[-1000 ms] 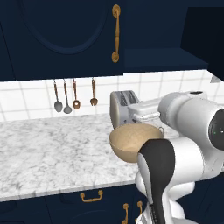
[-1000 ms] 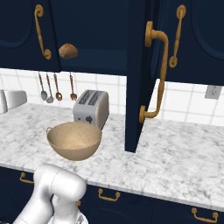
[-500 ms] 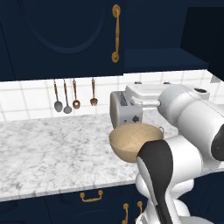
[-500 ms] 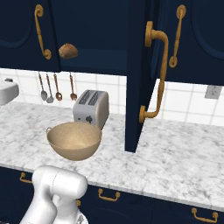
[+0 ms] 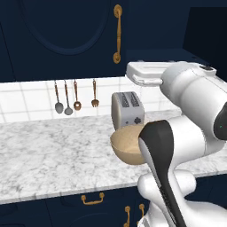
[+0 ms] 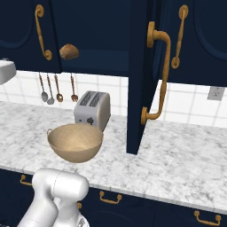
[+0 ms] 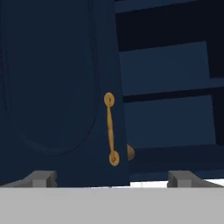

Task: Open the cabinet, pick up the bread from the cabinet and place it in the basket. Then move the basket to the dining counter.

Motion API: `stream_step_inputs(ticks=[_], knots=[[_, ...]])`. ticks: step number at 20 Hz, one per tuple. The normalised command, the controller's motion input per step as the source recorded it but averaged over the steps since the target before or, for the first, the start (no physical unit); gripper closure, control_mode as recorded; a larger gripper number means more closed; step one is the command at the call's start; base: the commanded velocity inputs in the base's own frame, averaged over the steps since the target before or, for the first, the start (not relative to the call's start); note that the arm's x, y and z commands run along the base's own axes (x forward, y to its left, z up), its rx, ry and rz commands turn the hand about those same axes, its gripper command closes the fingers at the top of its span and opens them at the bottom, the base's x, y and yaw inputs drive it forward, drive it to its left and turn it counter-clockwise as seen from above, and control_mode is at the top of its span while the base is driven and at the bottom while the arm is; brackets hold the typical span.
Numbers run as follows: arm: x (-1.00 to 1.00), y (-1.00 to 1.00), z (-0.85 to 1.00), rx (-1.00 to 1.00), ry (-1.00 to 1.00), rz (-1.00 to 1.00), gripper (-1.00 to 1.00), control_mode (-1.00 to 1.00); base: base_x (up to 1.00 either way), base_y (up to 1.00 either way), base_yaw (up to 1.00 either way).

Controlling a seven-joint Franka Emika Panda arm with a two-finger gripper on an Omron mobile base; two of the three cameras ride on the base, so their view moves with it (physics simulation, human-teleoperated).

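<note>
Our two base views flank the arm, sharing the tan woven basket [image 5: 128,148] [image 6: 75,142]; our hand view faces the navy cabinet door [image 7: 57,87] nearby.

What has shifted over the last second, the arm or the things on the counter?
Only the white arm: its hand end swung left and higher, toward the dark navy cabinet. The open pincer took hold of nothing. The golden-brown bread roll, tan woven basket and open door stayed put.

Kitchen: toaster [image 6: 92,113], hanging utensils [image 6: 57,88], marble counter [image 6: 186,159].
</note>
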Motion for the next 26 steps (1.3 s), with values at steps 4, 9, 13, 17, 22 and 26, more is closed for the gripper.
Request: stream_step_inputs(ticks=[4,9,13,17,22,26], knots=[[0.07,0.0,0.2,-0.04,-0.05,-0.01,-1.0,-1.0,0.0,0.0,0.0],[0.37,0.0,0.07,-0.02,0.13,0.0,-1.0,-1.0,0.0,0.0,0.0],[0.85,-0.01,0.0,-0.04,0.44,0.0,-1.0,-1.0,0.0,0.0,0.0],[0.64,0.0,0.0,-0.01,0.19,0.0,-1.0,-1.0,0.0,0.0,0.0],[0.46,0.0,0.0,0.0,0.12,0.0,-1.0,-1.0,0.0,0.0,0.0],[0.28,0.0,-0.07,0.0,0.0,0.0,-1.0,-1.0,0.0,0.0,0.0]])
